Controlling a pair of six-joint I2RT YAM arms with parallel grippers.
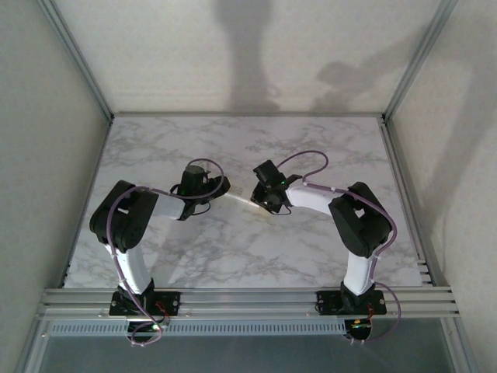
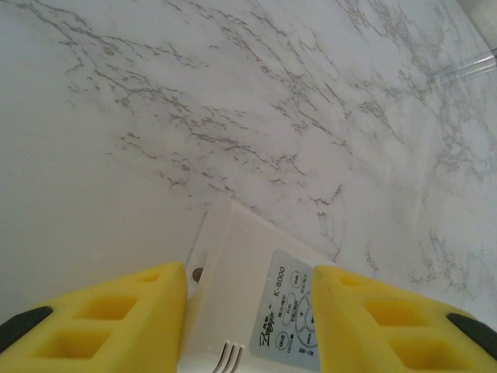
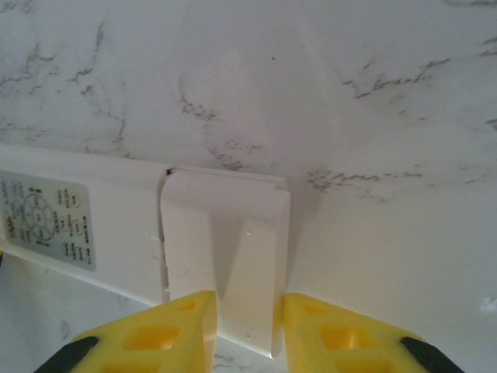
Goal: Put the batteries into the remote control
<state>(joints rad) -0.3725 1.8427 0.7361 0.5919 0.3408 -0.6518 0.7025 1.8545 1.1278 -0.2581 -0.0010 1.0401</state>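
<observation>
R gripper [image 3: 250,301] fingers set narrow over battery cover [image 3: 225,233], grip unconfirmed; L gripper [image 2: 250,273] clamps remote [image 3: 116,214] mid-table [image 1: 233,148]; advise sliding cover straight off lengthwise, L steady, no twist.

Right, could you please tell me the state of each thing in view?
remote control: label side up, held at one end.
battery cover: on the remote, small gap at one corner.
left fingers: closed on the remote control.
right fingers: either side of the battery cover, grip unclear.
</observation>
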